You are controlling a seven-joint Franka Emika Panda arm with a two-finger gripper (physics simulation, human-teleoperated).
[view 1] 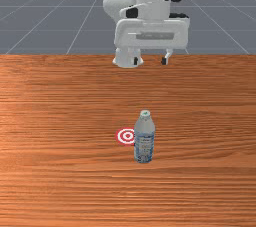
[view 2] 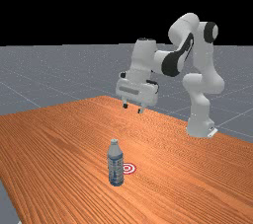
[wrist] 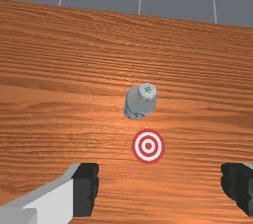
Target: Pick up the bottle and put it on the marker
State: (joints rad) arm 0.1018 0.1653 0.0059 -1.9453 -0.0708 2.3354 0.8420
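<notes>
My gripper (view 1: 150,61) hangs high above the table's far part in the front view, its fingers apart with nothing between them. The far view has the gripper (view 2: 133,108) up in the air, well above the bottle. An upright bottle (view 1: 144,140), pale on top with a blue label, stands on the wood. Beside it lies the flat red-and-white round marker (view 1: 126,136), partly hidden behind the bottle at the front view's left. In the wrist view the gripper (wrist: 159,188) is open; the marker (wrist: 148,146) lies between the bottle (wrist: 141,101) and the fingers.
The orange-brown table (view 1: 60,121) extends around the bottle and marker. Its edge (view 2: 104,96) runs behind my hand in the far view. The arm's base (view 2: 200,125) stands at the table's side, at the far view's right.
</notes>
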